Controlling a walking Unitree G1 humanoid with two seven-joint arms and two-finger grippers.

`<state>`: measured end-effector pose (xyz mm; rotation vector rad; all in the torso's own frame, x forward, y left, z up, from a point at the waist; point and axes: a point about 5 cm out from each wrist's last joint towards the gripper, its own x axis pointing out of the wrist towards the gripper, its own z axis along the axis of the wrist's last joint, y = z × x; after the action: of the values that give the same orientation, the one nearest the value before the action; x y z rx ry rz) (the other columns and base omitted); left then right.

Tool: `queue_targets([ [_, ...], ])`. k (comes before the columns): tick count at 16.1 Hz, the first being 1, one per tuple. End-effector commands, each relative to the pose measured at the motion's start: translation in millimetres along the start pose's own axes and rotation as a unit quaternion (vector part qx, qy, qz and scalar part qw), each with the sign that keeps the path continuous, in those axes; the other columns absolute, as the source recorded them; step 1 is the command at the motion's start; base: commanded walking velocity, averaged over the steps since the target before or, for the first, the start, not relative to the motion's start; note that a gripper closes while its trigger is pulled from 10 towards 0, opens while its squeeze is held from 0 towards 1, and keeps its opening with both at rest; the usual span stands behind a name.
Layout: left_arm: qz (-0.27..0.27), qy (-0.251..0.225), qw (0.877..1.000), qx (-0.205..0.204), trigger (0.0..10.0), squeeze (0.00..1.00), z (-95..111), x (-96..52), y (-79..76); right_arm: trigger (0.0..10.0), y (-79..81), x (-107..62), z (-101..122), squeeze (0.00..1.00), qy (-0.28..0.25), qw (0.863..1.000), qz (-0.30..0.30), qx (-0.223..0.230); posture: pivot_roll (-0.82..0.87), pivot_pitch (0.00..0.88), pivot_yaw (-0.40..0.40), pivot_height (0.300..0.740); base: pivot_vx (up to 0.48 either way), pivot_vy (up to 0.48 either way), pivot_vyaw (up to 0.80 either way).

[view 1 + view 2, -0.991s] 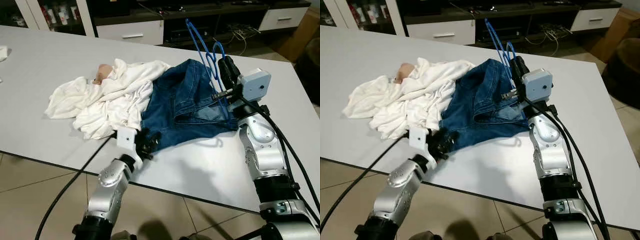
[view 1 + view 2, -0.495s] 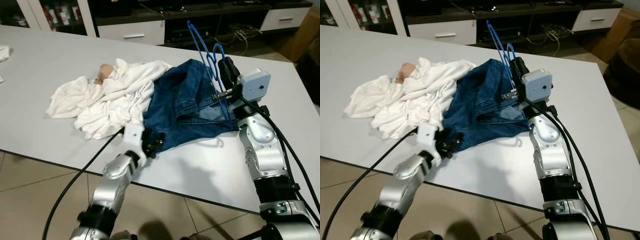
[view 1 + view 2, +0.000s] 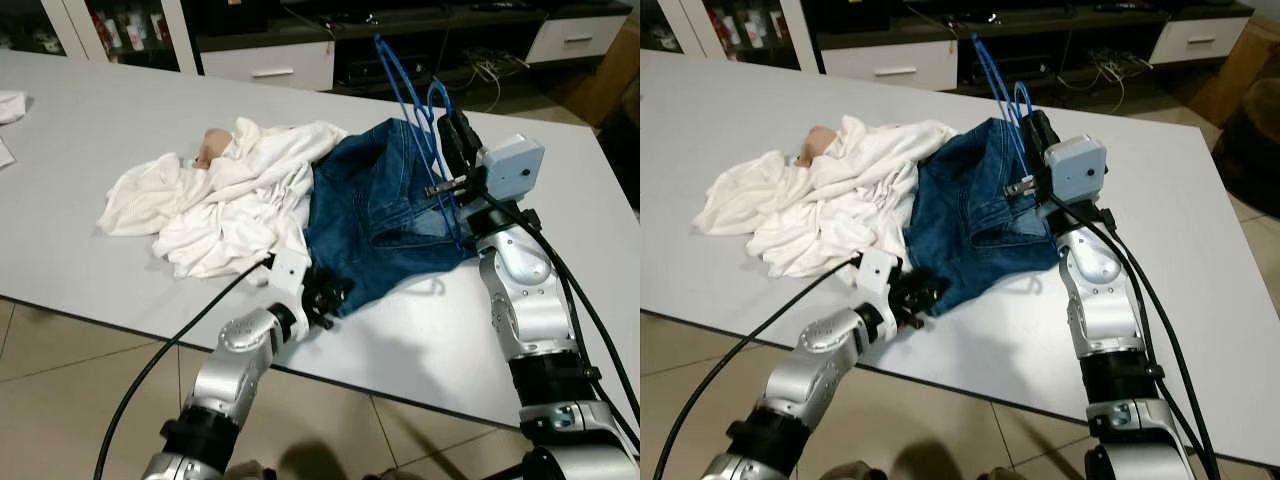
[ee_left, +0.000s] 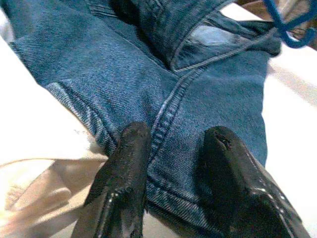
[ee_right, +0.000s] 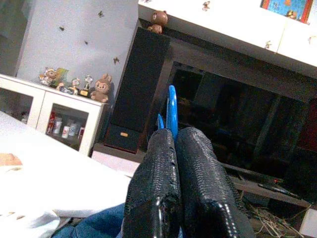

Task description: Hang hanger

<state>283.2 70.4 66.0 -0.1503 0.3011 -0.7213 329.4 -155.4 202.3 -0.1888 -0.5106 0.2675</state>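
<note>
A blue hanger (image 3: 415, 120) stands tilted above the far right part of a white table (image 3: 90, 130), held up by the right gripper (image 3: 455, 135). The two black fingers (image 5: 163, 193) of that gripper are pressed together around the hanger's wire, and its lower end (image 4: 290, 25) hangs down just over a pair of blue jeans (image 3: 375, 215). The jeans lie crumpled on the table directly beneath the hanger. The left gripper (image 3: 325, 298) sits at the near edge of the jeans, its fingers (image 4: 126, 173) spread apart and resting against the denim on either side of a seam, without closing on it. A heap of white clothes (image 3: 215, 195) lies touching the jeans on their left. Dark shelving and white cabinets (image 3: 265, 65) stand beyond the table.
</note>
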Motion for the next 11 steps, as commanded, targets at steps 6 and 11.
queue_targets([
  [6,-0.020,-0.074,0.983,0.167,0.0,0.00,23.7,-7.5,-7.5,10.0,-6.4,2.8,3.5,0.00,-0.001,1.000,-0.008,-0.009,-0.05,0.027,0.018,0.740,0.000,0.000,0.00],
  [11,-0.015,-0.112,0.974,0.198,0.0,0.00,43.2,-26.7,2.6,10.0,-7.6,3.8,3.5,0.00,-0.002,1.000,-0.008,-0.011,-0.04,0.021,0.016,0.740,0.000,0.000,0.00],
])
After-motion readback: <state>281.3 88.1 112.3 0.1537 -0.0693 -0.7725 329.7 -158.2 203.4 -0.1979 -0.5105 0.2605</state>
